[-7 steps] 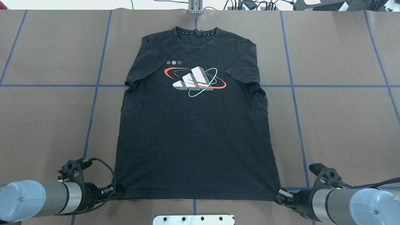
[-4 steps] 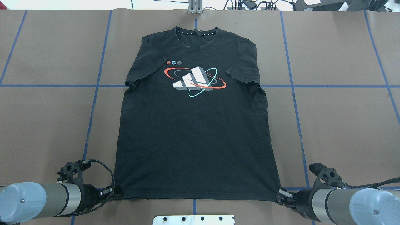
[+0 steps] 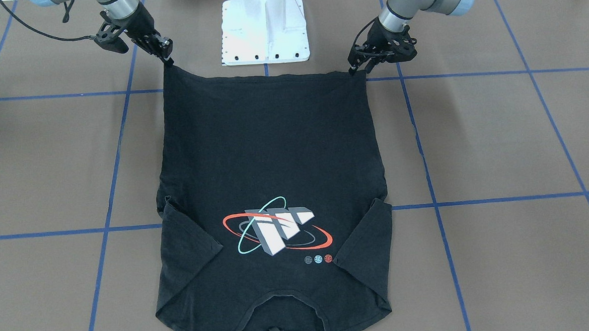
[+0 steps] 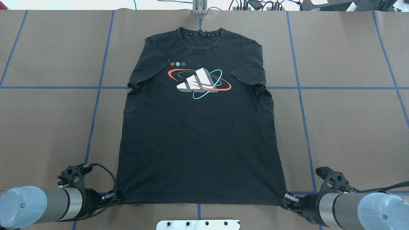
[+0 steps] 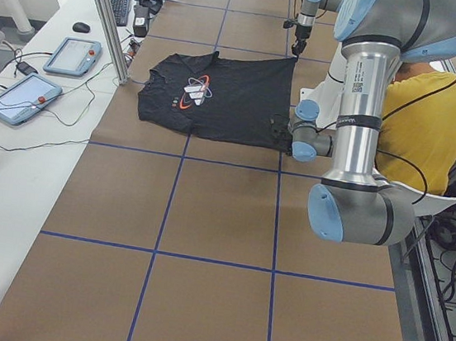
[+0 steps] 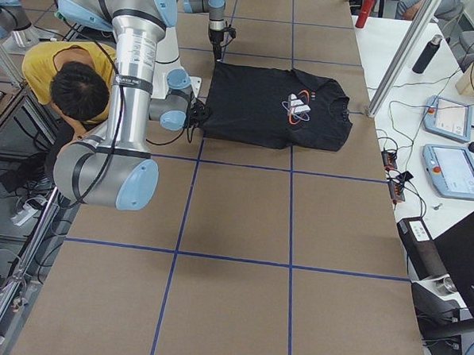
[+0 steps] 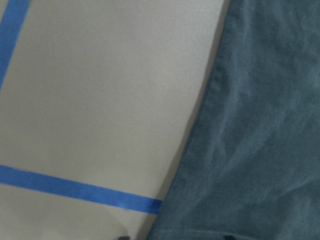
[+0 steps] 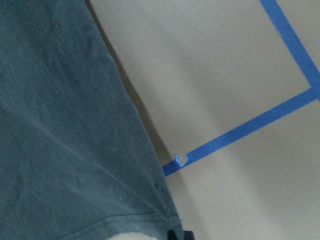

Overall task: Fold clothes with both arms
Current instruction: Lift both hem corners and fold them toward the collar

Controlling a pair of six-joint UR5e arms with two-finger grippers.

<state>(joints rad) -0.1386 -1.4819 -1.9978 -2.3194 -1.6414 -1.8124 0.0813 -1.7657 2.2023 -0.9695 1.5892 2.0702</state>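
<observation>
The T-shirt (image 4: 198, 143) lies flat on the desk (image 4: 351, 127). The left tool (image 4: 114, 195) is closing on one bottom corner and the right tool (image 4: 285, 200) pinches the other. Next they should lift together and carry it toward the collar (image 4: 200, 47).

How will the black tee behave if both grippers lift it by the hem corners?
Likely floppy: the T-shirt lies flat with soft wrinkles, so the hem between the left gripper and right gripper would probably sag. Probably light, thin fabric. The loose sleeves may trail and bunch on the brown paper.
</observation>
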